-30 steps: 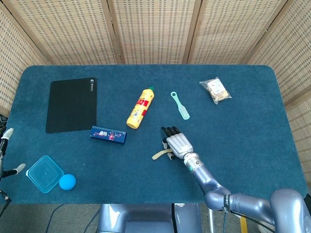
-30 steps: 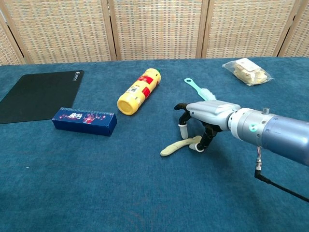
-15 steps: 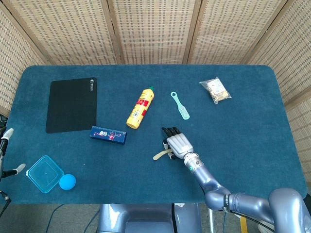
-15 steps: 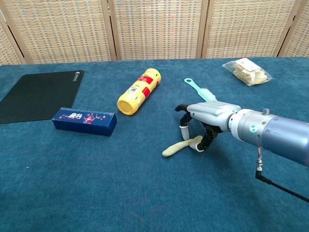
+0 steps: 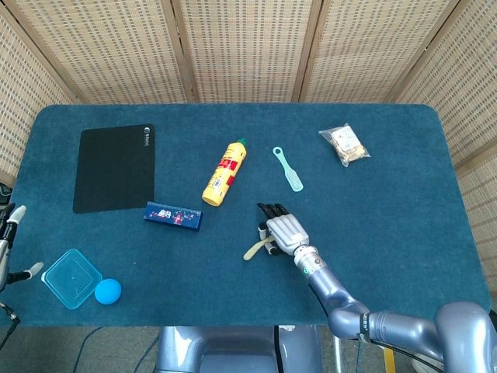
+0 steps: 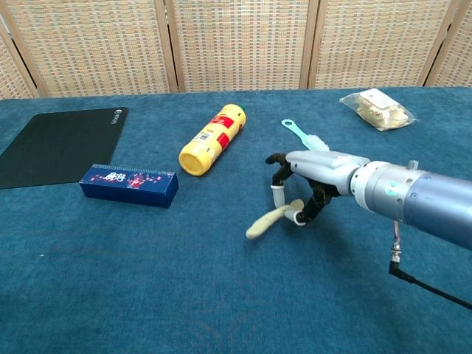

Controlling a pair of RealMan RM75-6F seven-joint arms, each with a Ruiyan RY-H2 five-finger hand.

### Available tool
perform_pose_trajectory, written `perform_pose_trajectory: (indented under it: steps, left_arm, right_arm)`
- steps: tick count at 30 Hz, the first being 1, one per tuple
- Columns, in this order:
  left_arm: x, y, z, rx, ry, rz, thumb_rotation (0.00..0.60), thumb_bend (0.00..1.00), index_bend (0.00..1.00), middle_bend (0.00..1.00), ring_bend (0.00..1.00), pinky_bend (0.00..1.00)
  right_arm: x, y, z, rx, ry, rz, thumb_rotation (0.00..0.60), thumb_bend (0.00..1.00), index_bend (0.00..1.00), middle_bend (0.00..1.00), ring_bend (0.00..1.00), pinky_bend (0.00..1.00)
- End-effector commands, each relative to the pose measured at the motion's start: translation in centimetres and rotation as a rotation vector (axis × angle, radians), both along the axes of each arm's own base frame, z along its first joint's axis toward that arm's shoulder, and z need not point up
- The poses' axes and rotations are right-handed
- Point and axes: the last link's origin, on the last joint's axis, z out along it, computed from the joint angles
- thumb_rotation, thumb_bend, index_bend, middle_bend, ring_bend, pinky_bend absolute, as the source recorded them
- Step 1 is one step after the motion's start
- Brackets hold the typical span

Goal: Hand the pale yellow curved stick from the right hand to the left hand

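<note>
Your right hand (image 6: 313, 181) grips pale yellow curved stick (image 6: 270, 219), its free end at the worktop (image 6: 147, 280) | left hand (image 5: 9, 241) at left edge, fingers apart, holding nothing | handover not begun.

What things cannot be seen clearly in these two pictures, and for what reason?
- Left hand: head view cuts it off at the left edge; chest view does not show it. It can still be told to be open.
- Pale yellow curved stick: its inner end is hidden under the right hand in both views; blurred in chest view.
- Print on the blue box and yellow bottle: too small to read.
- Contents of the clear bag: too small.
</note>
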Motion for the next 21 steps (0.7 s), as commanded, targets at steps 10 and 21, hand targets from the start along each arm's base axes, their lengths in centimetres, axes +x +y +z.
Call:
perform_pose_trajectory:
  steps: [10,21]
  left_arm:
    - [1.6,2.3,-2.2,-0.031,-0.011,-0.164,0.600,0.00,0.00,0.00,0.00,0.00]
    - [8.6,8.5,-6.7,-0.209,0.065,-0.491,0.600,0.00,0.06,0.00,0.00,0.00]
  right_arm:
    - [2.8,-2.1,2.4,0.002,-0.235,-0.198,0.600,0.69,0.73,0.04,0.00,0.00]
    - [6.6,-2.3,2.7,0.027,-0.313,-0.386,0.600,0.69,0.73,0.04,0.00,0.00]
